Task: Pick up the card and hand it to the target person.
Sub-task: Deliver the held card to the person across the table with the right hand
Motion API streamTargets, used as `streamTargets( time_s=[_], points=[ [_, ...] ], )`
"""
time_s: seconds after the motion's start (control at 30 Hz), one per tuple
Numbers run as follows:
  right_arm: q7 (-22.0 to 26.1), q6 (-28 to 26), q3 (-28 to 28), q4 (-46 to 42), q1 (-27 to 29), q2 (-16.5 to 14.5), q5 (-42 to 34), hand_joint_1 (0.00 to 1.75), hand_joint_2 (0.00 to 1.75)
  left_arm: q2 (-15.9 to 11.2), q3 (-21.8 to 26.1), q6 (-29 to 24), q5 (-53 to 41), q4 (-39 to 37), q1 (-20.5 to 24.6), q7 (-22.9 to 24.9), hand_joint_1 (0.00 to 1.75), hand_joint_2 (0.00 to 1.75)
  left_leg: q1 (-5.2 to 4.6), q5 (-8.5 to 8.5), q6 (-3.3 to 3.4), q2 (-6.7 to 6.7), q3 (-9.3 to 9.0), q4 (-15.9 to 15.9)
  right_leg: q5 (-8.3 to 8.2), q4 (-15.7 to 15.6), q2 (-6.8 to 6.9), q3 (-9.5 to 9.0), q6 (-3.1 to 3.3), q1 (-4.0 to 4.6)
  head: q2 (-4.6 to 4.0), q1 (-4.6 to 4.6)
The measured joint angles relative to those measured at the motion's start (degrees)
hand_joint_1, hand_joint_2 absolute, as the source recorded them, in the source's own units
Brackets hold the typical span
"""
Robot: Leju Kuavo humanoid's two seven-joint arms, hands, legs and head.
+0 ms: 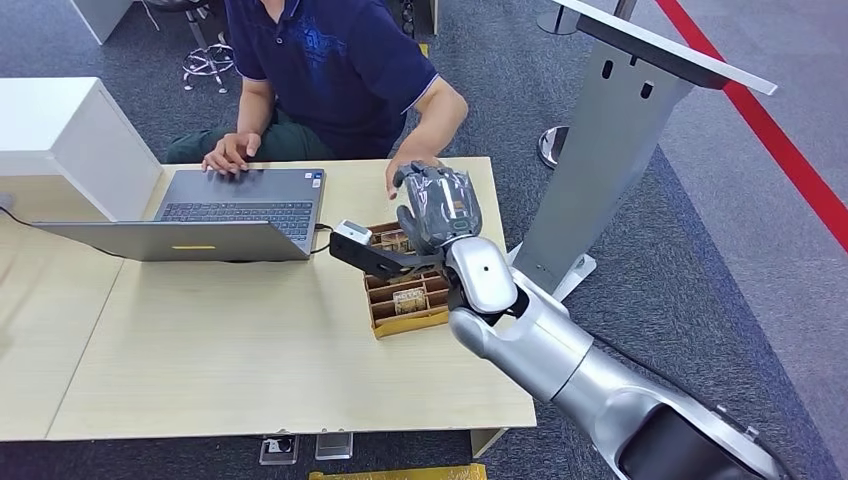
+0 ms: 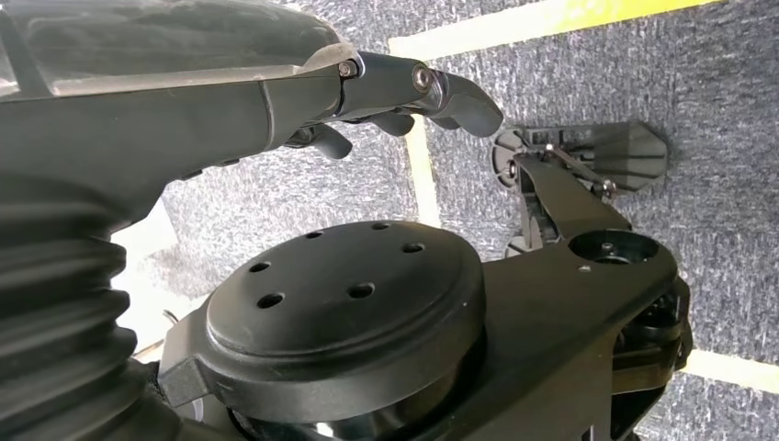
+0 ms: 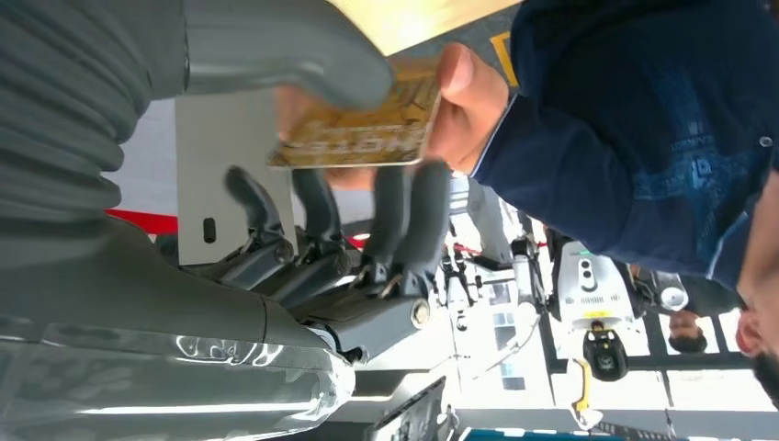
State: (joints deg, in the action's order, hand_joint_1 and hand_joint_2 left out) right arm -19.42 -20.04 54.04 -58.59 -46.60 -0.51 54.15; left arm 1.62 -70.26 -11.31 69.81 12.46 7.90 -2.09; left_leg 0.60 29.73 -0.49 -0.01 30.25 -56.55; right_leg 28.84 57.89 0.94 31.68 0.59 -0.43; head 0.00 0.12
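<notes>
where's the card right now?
The card is in the person's hand, raised over the table's far edge above the brown tray; in the right wrist view, the right hand is open beside it.

This is looking like an office or a lab-style workspace. A person (image 1: 335,70) is sitting at a pale wooden table (image 1: 250,360) in the middle of the frame, typing on an open laptop (image 1: 215,212). Grey carpet (image 1: 740,250) is covering the floor, a red line (image 1: 790,160) is running along it at the upper right, and a chair base (image 1: 208,62) is showing at the top.
</notes>
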Motion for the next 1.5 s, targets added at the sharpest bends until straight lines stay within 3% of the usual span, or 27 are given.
streamTargets(
  time_s=[0.3,0.53,0.83,1.0,1.27,1.5],
  points=[
    [1.05,-2.06,0.23,3.78,-0.13,-0.59,-2.42,0.00,1.75,-0.01,-0.03,-0.05,0.73,0.00,-0.24,-1.07,0.00,0.00,0.00,0.00,0.00,0.01,-0.02,0.00,0.00,0.00,-0.01,0.02,0.00,0.00,0.00,-0.01],
    [4.39,-4.41,-1.60,0.96,2.94,0.73,-11.25,0.00,1.75,-0.02,-0.01,0.01,1.47,0.00,-0.37,-1.37,0.00,0.00,0.00,0.00,0.00,0.02,-0.06,-0.01,0.00,-0.02,-0.02,0.04,0.00,0.00,0.00,-0.02],
    [17.50,-5.48,-7.83,-12.30,15.83,7.11,-39.83,0.00,1.75,-0.15,0.01,-0.02,2.85,0.00,-1.41,-2.38,0.00,0.00,0.00,0.04,0.00,0.03,-0.06,-0.02,0.01,-0.07,-0.03,0.04,-0.01,0.00,0.00,0.01],
    [25.34,-5.55,-11.80,-18.85,25.66,10.13,-51.34,0.00,1.75,-0.20,0.04,-0.39,3.50,0.00,-1.67,-2.42,0.00,0.00,0.00,0.05,-0.01,0.03,-0.06,-0.02,0.02,-0.08,-0.03,0.04,-0.01,0.00,0.00,-0.04],
    [31.98,-5.31,-18.79,-26.27,39.83,12.47,-57.95,0.00,1.75,-0.26,0.21,-0.82,4.50,0.00,-1.83,-2.46,0.00,0.00,0.00,0.07,0.00,0.03,-0.03,-0.01,0.04,-0.08,-0.03,0.02,-0.03,0.00,0.00,-0.03],
    [33.10,-5.37,-22.22,-27.50,45.25,12.75,-58.83,0.00,1.75,-0.26,0.25,-0.85,4.57,0.00,-1.83,-2.67,0.00,0.00,0.00,0.07,0.00,0.04,-0.05,-0.01,0.04,-0.08,-0.03,0.00,-0.03,0.00,0.00,0.00]
  ],
)
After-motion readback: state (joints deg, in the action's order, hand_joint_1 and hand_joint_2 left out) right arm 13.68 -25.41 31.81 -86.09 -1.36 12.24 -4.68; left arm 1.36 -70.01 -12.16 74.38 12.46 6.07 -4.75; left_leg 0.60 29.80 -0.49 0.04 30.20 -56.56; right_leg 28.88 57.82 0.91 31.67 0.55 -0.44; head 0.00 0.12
